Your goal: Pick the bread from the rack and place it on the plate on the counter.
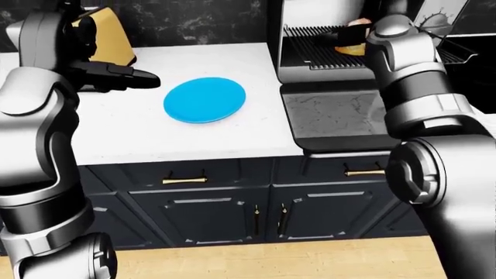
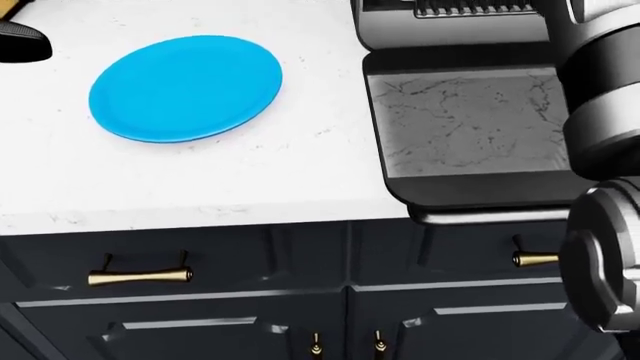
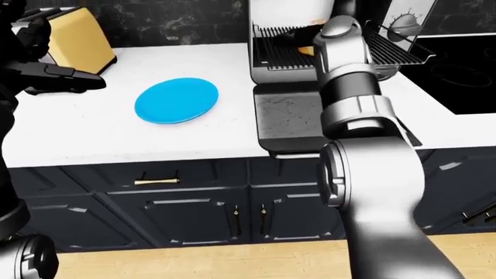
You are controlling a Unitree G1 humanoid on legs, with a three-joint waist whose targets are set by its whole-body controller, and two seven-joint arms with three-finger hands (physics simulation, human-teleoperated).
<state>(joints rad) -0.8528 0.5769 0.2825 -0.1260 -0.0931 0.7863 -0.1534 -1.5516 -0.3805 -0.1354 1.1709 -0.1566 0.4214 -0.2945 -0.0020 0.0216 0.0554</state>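
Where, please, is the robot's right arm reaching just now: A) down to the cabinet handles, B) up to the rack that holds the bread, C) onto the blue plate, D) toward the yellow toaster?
B: the right arm stretches up to the rack, beside the bread.
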